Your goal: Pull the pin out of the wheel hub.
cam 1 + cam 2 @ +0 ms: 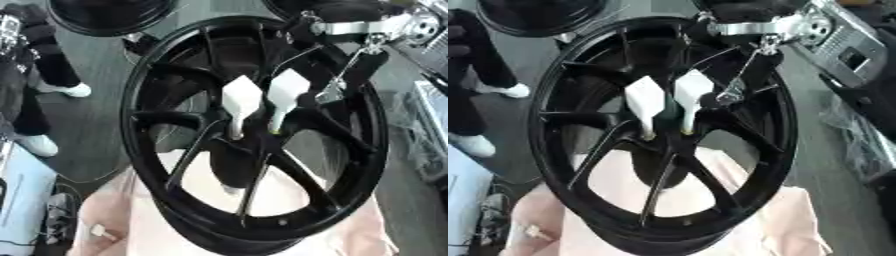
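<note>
A black spoked wheel hub (140,105) lies flat on a pale pink surface (109,210). Two white pins with cube-shaped heads stick out of its centre side by side: the left pin (241,98) and the right pin (287,89). My right hand (354,65), black with a silver wrist band, comes in from the upper right. It lies over the hub's upper right spokes, right beside the right pin's head. The black hand blends into the black spokes, so its hold on the pin cannot be made out. My left hand shows at the upper left edge.
A second black wheel (109,17) stands behind at the top left. A person's legs and white shoes (66,90) are on the floor at left. Silver equipment (846,47) fills the upper right. A light blue object (22,192) lies at lower left.
</note>
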You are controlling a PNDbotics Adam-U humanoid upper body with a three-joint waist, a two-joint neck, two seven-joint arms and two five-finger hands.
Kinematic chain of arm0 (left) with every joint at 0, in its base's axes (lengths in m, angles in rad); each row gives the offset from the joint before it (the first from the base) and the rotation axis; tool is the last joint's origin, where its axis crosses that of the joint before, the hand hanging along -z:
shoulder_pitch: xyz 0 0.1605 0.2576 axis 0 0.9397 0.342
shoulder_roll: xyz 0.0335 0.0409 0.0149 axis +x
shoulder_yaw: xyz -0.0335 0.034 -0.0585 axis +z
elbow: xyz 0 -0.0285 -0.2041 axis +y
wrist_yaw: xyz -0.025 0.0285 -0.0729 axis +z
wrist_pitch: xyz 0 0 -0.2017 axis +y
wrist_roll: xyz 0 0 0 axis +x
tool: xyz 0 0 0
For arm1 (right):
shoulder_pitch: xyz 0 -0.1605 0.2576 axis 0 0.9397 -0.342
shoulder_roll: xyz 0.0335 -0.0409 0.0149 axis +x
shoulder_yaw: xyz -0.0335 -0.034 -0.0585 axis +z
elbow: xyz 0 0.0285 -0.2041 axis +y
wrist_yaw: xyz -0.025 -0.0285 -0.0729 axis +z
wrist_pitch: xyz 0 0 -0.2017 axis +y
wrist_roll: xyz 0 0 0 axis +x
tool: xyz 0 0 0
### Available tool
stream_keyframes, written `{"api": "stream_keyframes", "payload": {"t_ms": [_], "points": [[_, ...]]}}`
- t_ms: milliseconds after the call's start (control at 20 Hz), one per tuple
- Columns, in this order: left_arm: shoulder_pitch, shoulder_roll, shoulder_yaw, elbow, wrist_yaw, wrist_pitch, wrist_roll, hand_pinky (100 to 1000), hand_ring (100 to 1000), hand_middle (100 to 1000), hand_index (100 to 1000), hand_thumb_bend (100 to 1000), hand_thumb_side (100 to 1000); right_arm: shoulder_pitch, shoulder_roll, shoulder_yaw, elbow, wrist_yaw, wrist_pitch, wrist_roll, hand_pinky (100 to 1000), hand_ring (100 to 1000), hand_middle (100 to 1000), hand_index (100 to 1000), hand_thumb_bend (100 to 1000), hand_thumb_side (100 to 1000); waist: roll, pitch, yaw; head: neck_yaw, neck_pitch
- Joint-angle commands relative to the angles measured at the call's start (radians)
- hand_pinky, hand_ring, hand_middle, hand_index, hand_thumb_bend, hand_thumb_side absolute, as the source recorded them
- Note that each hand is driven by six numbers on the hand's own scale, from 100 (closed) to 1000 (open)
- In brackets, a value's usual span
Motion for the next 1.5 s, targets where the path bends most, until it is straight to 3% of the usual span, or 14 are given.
{"api": "stream_keyframes", "payload": {"t_ms": [50, 300, 1500], "points": [[-0.017, 0.027, 0.001, -0.008, 0.003, -0.002, -0.004, 736, 797, 767, 784, 100, 660, -0.014, -0.022, -0.006, -0.006, -0.010, -0.286, 0.285, 859, 678, 612, 760, 404, 100, 0.003, -0.017, 0.000, 0.001, -0.001], [-0.019, 0.025, 0.000, -0.009, 0.004, 0.000, -0.004, 736, 796, 766, 783, 100, 659, -0.011, -0.017, -0.003, -0.005, -0.007, -0.276, 0.285, 850, 658, 566, 729, 402, 100, 0.002, -0.017, 0.000, 0.002, -0.001], [-0.023, 0.025, -0.010, -0.008, 0.011, 0.004, -0.011, 738, 798, 766, 773, 100, 662, 0.016, 0.002, -0.002, 0.023, 0.029, -0.220, 0.285, 827, 608, 510, 690, 397, 100, 0.005, -0.010, -0.001, 0.002, -0.001]]}}
